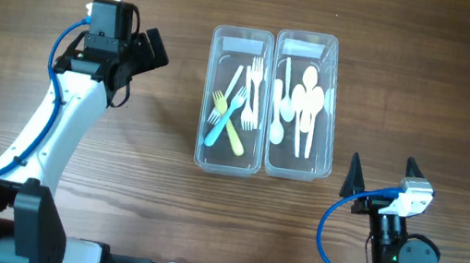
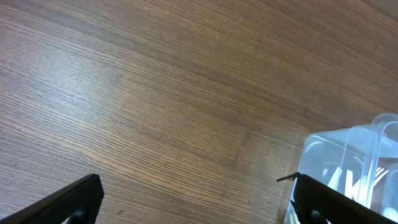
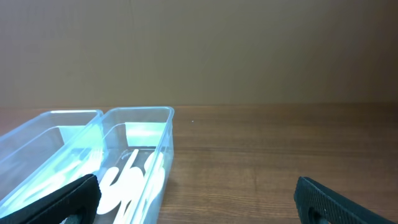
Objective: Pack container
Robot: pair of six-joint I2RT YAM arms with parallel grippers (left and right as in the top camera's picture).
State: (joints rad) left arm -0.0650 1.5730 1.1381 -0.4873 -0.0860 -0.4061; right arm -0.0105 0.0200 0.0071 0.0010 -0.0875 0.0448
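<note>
In the middle of the tabletop, a bit toward the far edge: two clear plastic rectangular tubs sitting side by side, long walls touching, on the brown wood-grain table (image 1: 431, 68).
Left clear tub (image 1: 244, 41): this one's got the forks. There's a bunch of white plastic forks (image 1: 252, 97) along its right wall, plus a yellow plastic fork (image 1: 234, 141) and a light blue plastic fork (image 1: 214, 136) crossed over each other in the near half.
Right clear tub (image 1: 308, 47): white plastic spoons (image 1: 306, 105) only, lying lengthwise in a loose pile, bowls mostly toward the far edge.
Left gripper (image 1: 154, 49): toward the far-left corner, near the left tub but not touching it. The jaws are spread wide with nothing between them. Its wrist cam shows bare wood between the fingers (image 2: 74, 202) and a corner of the left tub (image 2: 348, 146) by the right finger.
Right gripper (image 1: 383, 168): near the near edge, just off the right tub's near-right corner and clear of it. It's released too, both black fingers splayed and holding nothing.
Right wrist cam: looks across the table at both tubs from the near end, spoons (image 3: 130, 180) visible through the wall of the right tub (image 3: 140, 115).
Loose cutlery on the table: can't spot any.
</note>
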